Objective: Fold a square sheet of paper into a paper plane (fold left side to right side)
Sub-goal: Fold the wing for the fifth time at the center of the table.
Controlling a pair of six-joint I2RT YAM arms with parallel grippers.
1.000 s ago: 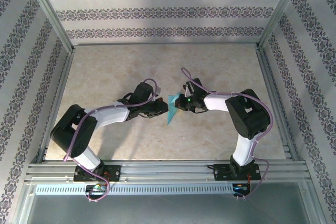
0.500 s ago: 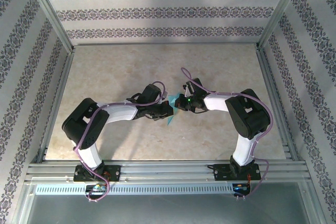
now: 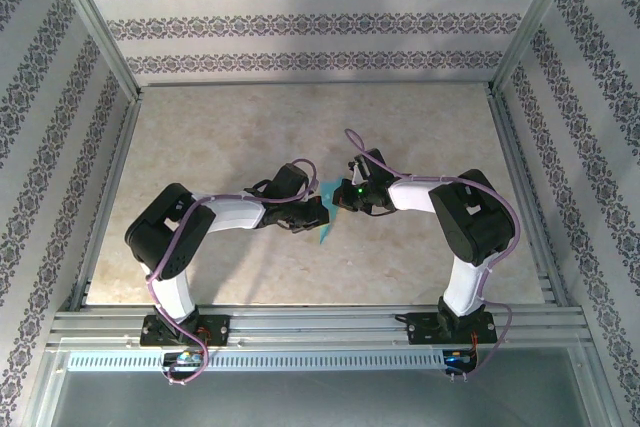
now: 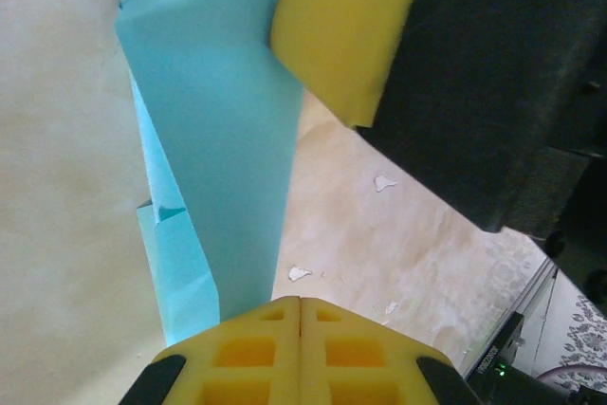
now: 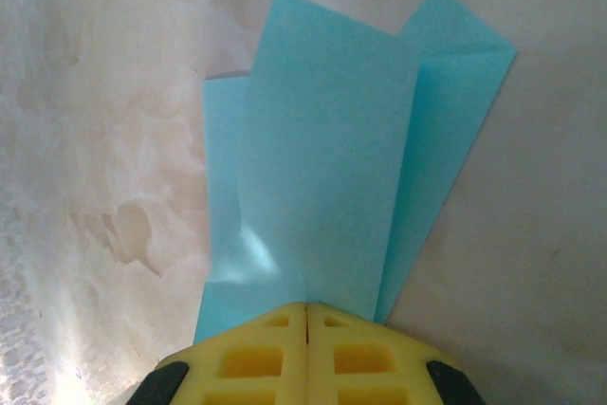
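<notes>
- Task thing: cyan-blue creased sheet of thin paper, already a narrow multi-layer shape. It sits about mid-worktop, well clear of all four edges of the beige marbled worktop.
- Long axis, top cam: runs far edge to near edge, near tip leaning a bit toward the left edge. Roughly parallel to the side edges.
- Left gripper comes in from the left-edge side and is clamped on the sheet. On the left wrist cam its yellow foam pads are pressed together w/ the blue strip coming out between them and running straight ahead.
- Right gripper comes in from the right-edge side and is also clamped on the sheet. On the right wrist cam the pads are together and the layers fan away from them, w/ a flap splayed out on each side.
- Left wrist cam also shows the right gripper's pad on the strip at its far end, so the sheet spans gripper to gripper. The two tips are just beside each other, the right one a little nearer the far edge.
- Which arm is nearer: neither, both are on it. Can't tell if the sheet touches the worktop or hangs just off it.
- My read: a left-to-right fold turns on that far-near axis as the hinge. The left side has to swing over toward the right edge while the right gripper anchors.
- Risk imo: thin paper pinched at two close points, so any pull apart could tear it or skew the crease.
</notes>
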